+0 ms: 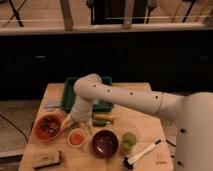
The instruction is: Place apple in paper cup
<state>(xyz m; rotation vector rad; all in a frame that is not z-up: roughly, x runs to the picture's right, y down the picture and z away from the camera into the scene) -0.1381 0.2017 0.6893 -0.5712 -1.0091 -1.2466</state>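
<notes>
The apple (76, 138) sits inside the paper cup (76, 145) on the table (145, 125), between an orange bowl (48, 127) and a dark bowl (104, 143). The claw (73, 124) hangs just above the cup; its grip state cannot be told.

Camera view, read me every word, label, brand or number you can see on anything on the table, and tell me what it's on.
No text can be read anywhere in this view.
Small mark near the corner of the light wooden table: too blurred to read.
Flat brown rectangular block: no legible label.
Green rectangular tray, orange round bowl, dark purple bowl: no print visible.
White robot arm's gripper, low beside the orange bowl: no markings.
</notes>
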